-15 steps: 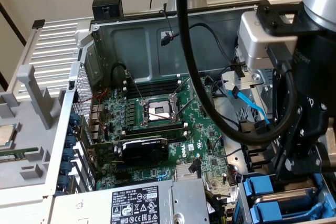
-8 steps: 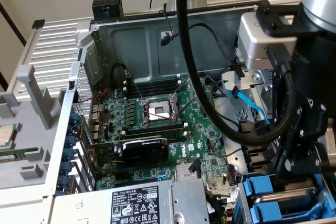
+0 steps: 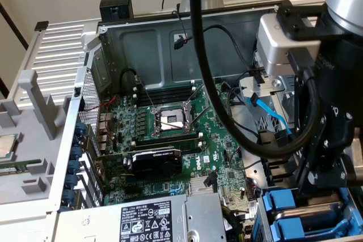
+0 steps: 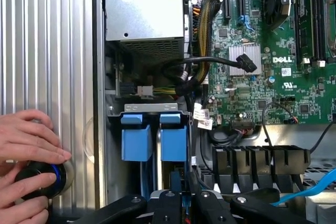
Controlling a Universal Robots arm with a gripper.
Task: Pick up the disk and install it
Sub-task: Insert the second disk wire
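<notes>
**Snag + jam risk at the drive cage**

My gripper [image 3: 320, 182] hangs over the drive cage [image 3: 266, 211], at approx 5 o'clock from the motherboard [image 3: 170, 140] in the exterior view. I can't tell if it's clenched or released; the tips are masked by my own linkage.

The disk [image 4: 174, 141] sits edge-on in the cage w/ its blue carrier showing, just beside a second blue carrier [image 4: 136, 141]. Its metal body is hidden.

Risks, as I judge them:
- If the carrier is tilted vs the rails, it binds.
- The black cable bundle [image 4: 181, 74] and blue cable [image 3: 272, 114] run close, so they could hook my linkage.
- A person's hand [image 4: 26, 142] holds a black knob [image 4: 42, 179] beside the case, which is a pinch hazard if I swing wide.
</notes>
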